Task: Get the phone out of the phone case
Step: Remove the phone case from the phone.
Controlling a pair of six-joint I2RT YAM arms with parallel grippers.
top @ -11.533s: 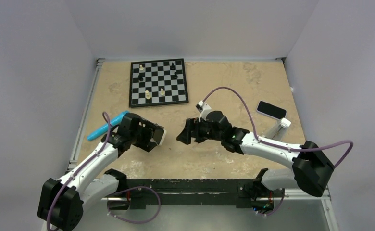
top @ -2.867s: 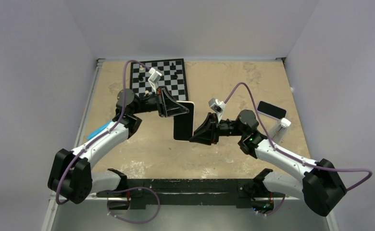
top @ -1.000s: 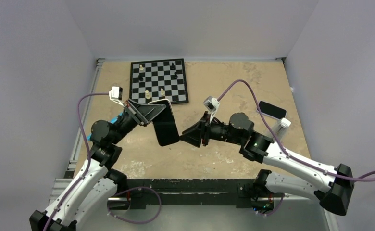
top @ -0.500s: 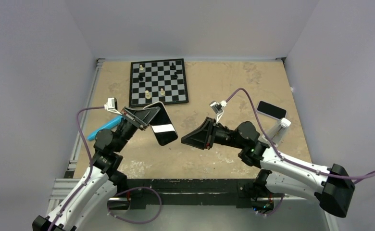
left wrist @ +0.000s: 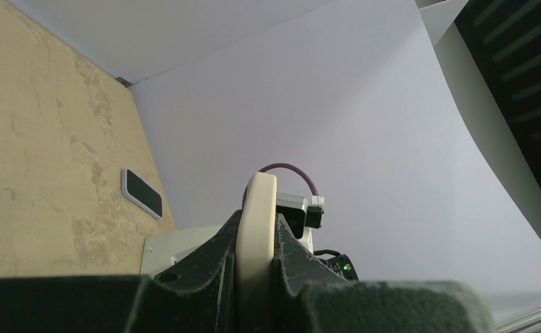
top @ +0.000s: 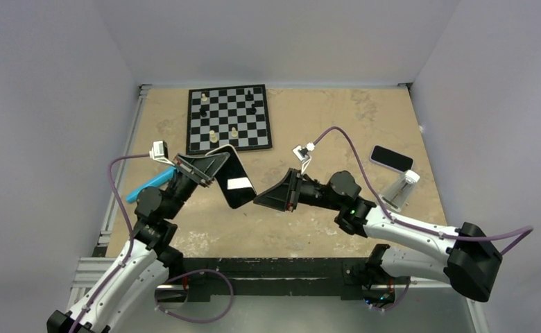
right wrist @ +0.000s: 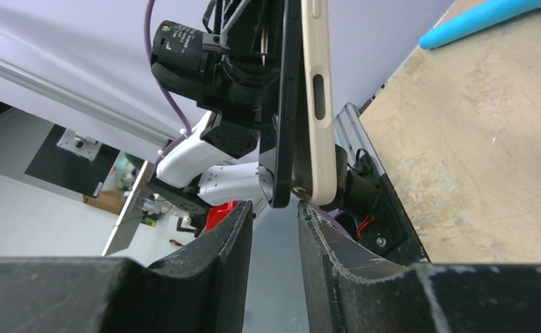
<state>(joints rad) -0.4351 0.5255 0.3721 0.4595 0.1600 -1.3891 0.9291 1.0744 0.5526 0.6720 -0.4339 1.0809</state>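
Robotics lab cell, plain white walls (top: 275, 41), beige tabletop (top: 323, 118), left arm (top: 125, 267) and right arm (top: 406, 232) bolted on

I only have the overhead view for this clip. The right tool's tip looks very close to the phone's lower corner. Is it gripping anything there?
Observer: No. The right wrist view shows the right tool open, with the corner just above the gap and not clamped.
Operator: Has the phone come away from the case at all?
Observer: Seen edge-on there, the black phone stands apart from the beige case at its near end.
Operator: And how is the left side holding it?
Observer: The left wrist view shows the left tool shut on the case, one finger on each face.
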